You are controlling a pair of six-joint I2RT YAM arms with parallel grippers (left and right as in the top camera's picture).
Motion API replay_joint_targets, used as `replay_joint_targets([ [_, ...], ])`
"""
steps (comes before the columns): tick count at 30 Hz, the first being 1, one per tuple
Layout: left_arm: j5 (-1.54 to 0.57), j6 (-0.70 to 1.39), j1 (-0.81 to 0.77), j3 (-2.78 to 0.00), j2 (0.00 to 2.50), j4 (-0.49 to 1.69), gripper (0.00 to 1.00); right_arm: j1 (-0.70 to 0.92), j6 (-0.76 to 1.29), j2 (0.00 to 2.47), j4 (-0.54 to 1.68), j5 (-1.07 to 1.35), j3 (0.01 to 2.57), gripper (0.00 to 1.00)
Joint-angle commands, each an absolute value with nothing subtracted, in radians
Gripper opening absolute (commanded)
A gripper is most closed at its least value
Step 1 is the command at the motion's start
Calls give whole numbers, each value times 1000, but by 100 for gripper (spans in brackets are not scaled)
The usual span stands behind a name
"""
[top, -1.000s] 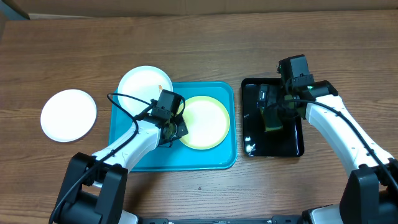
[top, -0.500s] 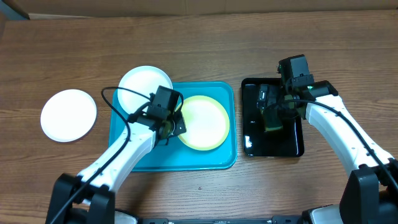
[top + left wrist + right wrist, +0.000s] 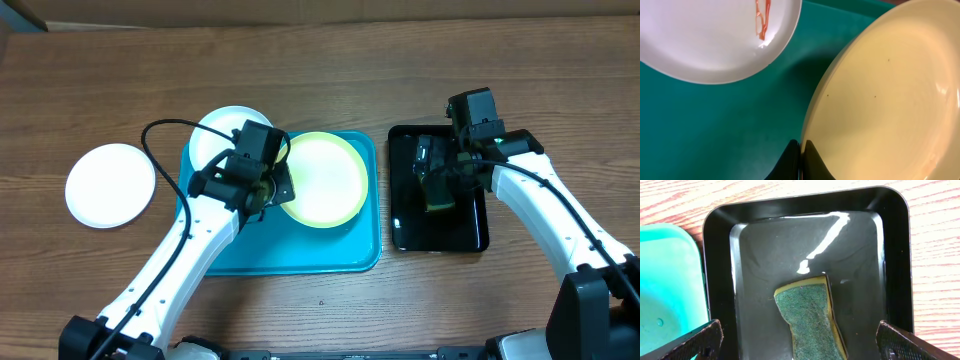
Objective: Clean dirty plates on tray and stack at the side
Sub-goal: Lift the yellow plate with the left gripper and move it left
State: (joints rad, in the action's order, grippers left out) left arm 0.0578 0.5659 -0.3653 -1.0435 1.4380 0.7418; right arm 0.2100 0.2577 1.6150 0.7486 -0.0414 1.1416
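Overhead, the left gripper pinches the left rim of the pale yellow-green round plate over the turquoise rectangular plastic tray — a smeared white round plate overlaps the tray's far-left corner. A second white plate lies on the wooden table. The right gripper hangs spread wide, empty, above the green sponge in the glossy black tray.

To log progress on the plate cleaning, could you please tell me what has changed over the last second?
The left hand, shut on the rim of the pale yellow-green plate, has carried it toward the far edge of the turquoise tray; it seems lifted. The right hand stays open above the sponge in the black tray; the smeared white plate and the white plate on the table are unmoved.
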Motion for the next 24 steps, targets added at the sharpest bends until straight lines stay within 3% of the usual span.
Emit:
replay_joint_targets([
  [1,88,545,-365,-1105,1403,770,4,208,258,1608,743,-47,1150,100],
  [13,93,503,-260,-1264,1398,893,4,208,258,1608,743,-47,1150,100],
  [24,96,478,-39,-1331,1398,943,4,208,258,1608,743,-48,1150,100],
])
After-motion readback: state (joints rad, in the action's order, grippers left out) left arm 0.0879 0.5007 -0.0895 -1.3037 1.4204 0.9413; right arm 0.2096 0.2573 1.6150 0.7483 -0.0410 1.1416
